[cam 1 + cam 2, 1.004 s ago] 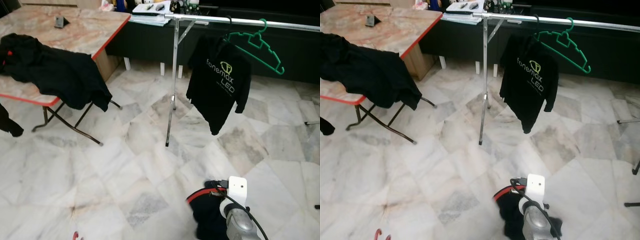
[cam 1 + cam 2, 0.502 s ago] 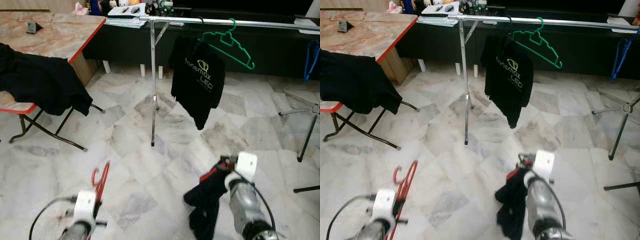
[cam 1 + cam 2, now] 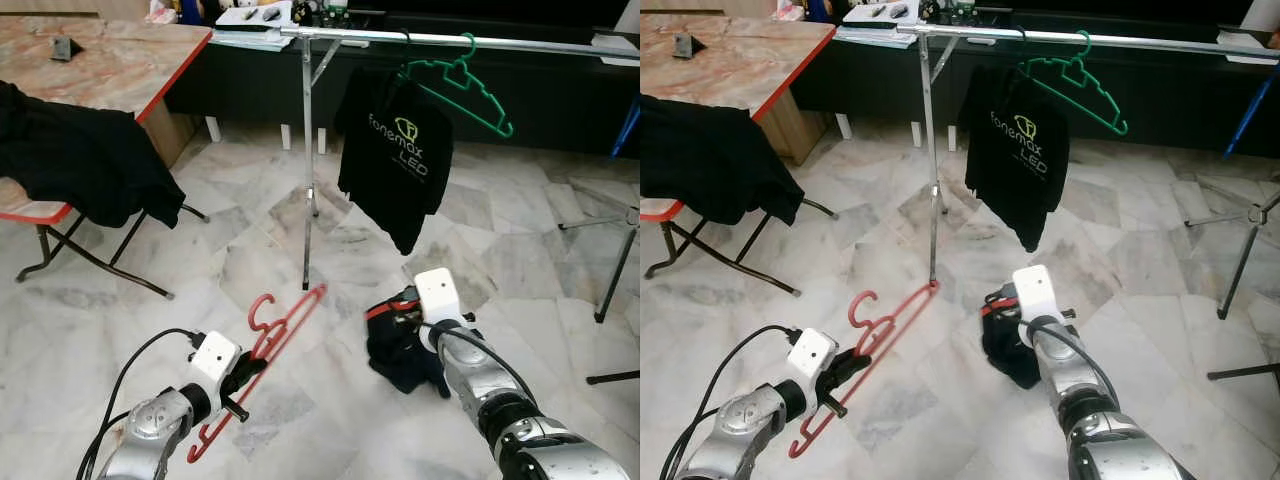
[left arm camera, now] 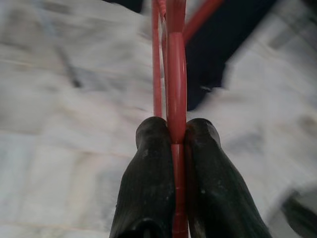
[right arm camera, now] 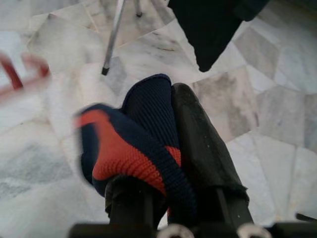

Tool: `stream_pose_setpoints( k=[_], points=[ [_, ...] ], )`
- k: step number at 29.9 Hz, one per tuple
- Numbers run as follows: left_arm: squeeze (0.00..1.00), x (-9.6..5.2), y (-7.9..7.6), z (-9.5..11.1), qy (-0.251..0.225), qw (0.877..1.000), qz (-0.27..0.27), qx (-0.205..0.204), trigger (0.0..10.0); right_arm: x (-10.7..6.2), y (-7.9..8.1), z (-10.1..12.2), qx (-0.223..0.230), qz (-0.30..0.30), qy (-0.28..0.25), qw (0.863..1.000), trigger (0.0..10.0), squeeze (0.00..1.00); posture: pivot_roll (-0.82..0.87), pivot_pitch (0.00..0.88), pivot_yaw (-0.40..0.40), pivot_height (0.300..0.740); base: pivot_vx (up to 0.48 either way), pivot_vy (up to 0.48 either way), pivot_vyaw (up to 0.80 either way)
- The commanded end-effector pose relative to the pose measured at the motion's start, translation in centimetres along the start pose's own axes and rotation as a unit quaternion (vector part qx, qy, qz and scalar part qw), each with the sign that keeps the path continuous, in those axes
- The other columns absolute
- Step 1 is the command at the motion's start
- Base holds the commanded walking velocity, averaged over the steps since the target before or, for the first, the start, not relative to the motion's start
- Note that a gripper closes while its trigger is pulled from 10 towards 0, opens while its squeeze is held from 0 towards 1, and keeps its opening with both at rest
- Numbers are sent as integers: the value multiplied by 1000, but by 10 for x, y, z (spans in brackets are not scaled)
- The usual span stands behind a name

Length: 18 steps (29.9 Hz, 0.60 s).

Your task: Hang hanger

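Observation:
My left gripper (image 3: pixel 240 383) is shut on a red plastic hanger (image 3: pixel 277 322), held low over the marble floor with its hook toward the rack; in the left wrist view the fingers (image 4: pixel 148 163) clamp the red bar (image 4: pixel 175 89). My right gripper (image 3: pixel 402 328) is shut on a dark navy garment with red trim (image 3: pixel 403 357) that droops below it; the right wrist view has the cloth (image 5: pixel 143 129) draped over one finger. Ahead stands a metal clothes rail (image 3: pixel 450 40) carrying a black printed T-shirt (image 3: pixel 395 160) and a bare green hanger (image 3: pixel 472 85).
A folding table (image 3: pixel 120 60) at the left has a black garment (image 3: pixel 85 160) draped over its edge. The rail's upright pole (image 3: pixel 306 170) stands just ahead of the hanger. A blue hanger (image 3: pixel 630 120) and another stand's legs (image 3: pixel 610 260) are at the right.
Both arms have risen and reached forward: the left brings the red hanger up toward the rack, the right carries the dark garment higher. The camera has shifted a little.

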<state>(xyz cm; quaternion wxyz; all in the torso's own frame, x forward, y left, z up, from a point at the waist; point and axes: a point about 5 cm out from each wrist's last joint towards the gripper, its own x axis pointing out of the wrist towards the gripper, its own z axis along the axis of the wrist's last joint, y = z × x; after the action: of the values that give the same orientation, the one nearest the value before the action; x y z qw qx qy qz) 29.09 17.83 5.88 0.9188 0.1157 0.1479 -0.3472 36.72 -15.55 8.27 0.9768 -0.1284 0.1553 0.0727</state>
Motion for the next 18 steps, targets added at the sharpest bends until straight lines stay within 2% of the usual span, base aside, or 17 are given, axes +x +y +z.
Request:
stream_pose_setpoints(
  k=[1,7,11,15,18],
  points=[
    [0,0,-14,6,18,997,-79,13,10000,4,-3,15,-2,-15,-11,1000,10000,0,48,158,-15,740,0,0,0],
    [0,-1,-21,14,31,991,-127,28,10000,6,-2,22,2,-24,-14,1000,10000,0,52,146,-14,740,0,0,0],
    [0,-3,-29,28,34,984,-175,24,10000,8,3,29,1,-20,-17,1000,10000,0,51,132,-10,740,0,0,0],
    [0,-3,-33,33,41,981,-187,27,10000,8,4,30,2,-21,-16,1000,10000,0,55,127,-11,740,0,0,0],
    [0,2,-39,39,27,981,-189,32,10000,9,7,33,4,-19,-18,1000,10000,0,55,120,-12,740,0,0,0]
  ],
)
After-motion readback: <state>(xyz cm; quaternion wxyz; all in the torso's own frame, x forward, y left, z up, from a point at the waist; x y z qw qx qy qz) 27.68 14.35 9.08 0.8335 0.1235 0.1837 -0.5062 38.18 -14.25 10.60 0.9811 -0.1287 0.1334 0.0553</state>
